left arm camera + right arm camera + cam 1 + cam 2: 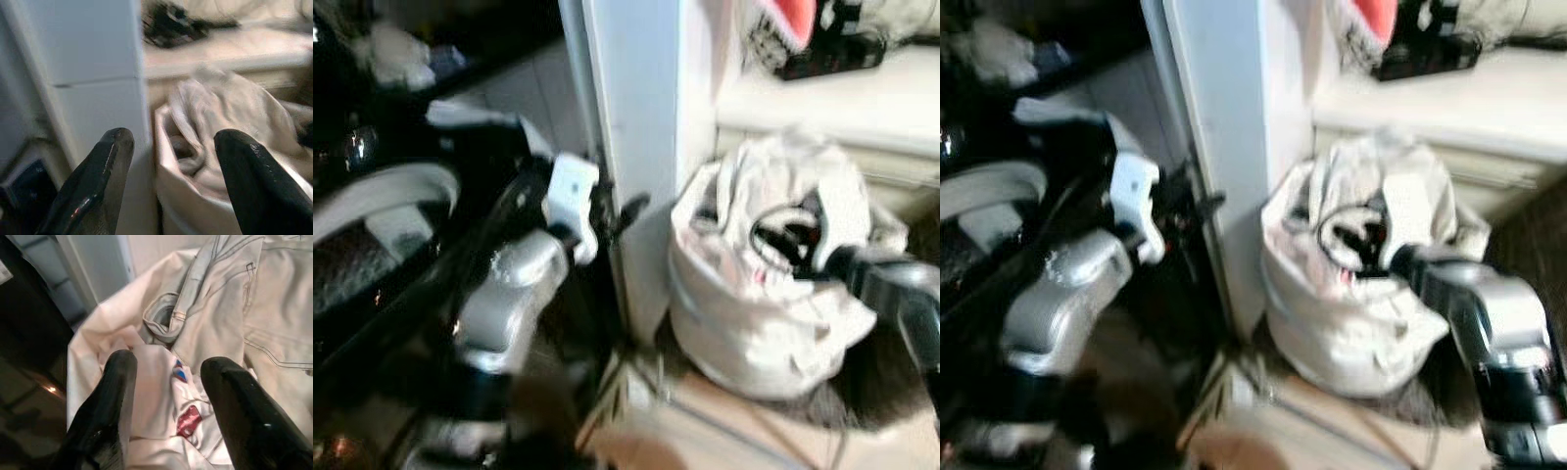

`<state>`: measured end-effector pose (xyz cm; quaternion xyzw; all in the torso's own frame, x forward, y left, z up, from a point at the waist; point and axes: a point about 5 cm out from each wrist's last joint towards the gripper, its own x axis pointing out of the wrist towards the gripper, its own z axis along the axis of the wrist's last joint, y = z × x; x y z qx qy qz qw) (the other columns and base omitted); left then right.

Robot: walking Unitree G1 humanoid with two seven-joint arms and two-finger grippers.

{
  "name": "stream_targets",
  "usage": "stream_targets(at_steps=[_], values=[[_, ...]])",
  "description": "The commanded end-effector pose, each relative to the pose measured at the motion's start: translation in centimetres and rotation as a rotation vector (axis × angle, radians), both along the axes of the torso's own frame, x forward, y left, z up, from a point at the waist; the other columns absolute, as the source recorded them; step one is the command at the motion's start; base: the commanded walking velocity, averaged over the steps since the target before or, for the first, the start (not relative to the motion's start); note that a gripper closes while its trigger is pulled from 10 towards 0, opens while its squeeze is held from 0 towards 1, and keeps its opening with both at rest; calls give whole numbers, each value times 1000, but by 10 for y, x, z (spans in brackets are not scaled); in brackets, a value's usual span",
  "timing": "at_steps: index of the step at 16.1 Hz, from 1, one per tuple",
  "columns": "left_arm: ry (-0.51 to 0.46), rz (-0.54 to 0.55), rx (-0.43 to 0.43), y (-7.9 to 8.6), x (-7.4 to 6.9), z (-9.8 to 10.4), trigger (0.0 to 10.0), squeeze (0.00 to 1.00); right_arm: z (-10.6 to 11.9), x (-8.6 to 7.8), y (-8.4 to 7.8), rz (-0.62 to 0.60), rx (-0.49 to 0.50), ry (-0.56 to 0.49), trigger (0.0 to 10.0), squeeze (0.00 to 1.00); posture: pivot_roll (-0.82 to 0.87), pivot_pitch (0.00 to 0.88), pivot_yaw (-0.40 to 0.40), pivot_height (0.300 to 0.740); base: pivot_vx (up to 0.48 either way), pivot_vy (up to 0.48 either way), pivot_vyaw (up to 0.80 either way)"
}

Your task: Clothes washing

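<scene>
Mostly blurred, both eye views soften every edge. On a dark seat, a white fabric laundry bag [744, 323] stands against a white cabinet panel [636, 127], stuffed with pale stitched jeans [234, 308] and a white garment bearing an unreadable red-and-blue print [183, 396]. Right gripper [168, 382] hovers over them, fingers spread and empty. Left gripper [171, 161] gapes wide beside the panel.

Laundry bag [754, 323]: on a dark seat, just right of the upright panel [641, 147], below the ledge's front edge [842, 108]. Clothes [244, 308]: heaped inside the bag. Dark items [827, 54]: on the ledge, behind the bag. Drum opening [372, 225]: left of the panel.
</scene>
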<state>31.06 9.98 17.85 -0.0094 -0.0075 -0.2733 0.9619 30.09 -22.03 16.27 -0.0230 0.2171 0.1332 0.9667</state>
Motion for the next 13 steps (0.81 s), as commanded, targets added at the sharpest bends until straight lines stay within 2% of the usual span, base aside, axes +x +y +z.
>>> stream_targets(at_steps=[1, 2, 3, 4, 5, 7, 8, 10, 12, 13], values=[[26, 96, 34, 15, -3, -12, 10000, 0, 5, -1, 5, 5, -14, -60, 10000, 1000, -11, 0, 102, 740, 0, 0, 0], [24, 97, 44, 15, -5, -13, 10000, 0, 5, -1, 5, 1, -6, -68, 10000, 1000, -10, 0, 95, 740, 0, 0, 0], [-7, 110, 45, 16, -8, -12, 10000, 0, 14, 0, 10, 9, 5, -145, 10000, 1000, 0, 0, 78, 740, 0, 0, 0], [-20, 127, 35, 17, -10, -10, 10000, 0, 22, 1, 16, 7, 27, -213, 10000, 576, 9, 0, 62, 740, 0, 0, 0], [-25, 132, 30, 16, -10, -10, 10000, 0, 24, 2, 18, 4, 38, -233, 10000, 0, 15, 0, 53, 740, 0, 0, 0], [-64, 169, 25, 15, -13, -6, 10000, 0, 19, -1, 27, -2, 33, -279, 10000, 0, 33, 0, 31, 740, 0, 0, 0], [-63, 169, 18, 15, -16, -6, 10000, 0, 8, -2, 26, -3, 28, -239, 10000, 0, 42, 0, 20, 740, 0, 0, 0], [-67, 171, 50, 15, -18, -9, 10000, 0, 2, 0, 21, -26, -29, -205, 10000, 0, 43, 0, 17, 740, 0, 0, 0], [-59, 158, 13, 15, -19, -8, 10000, 0, 3, -1, 24, -11, -40, -217, 10000, 0, 44, 0, 15, 740, 0, 0, 0], [-80, 162, 22, 16, -18, -6, 10000, 0, 2, -2, 24, -6, -49, -221, 10000, 0, 42, 0, 19, 740, 0, 0, 0]])
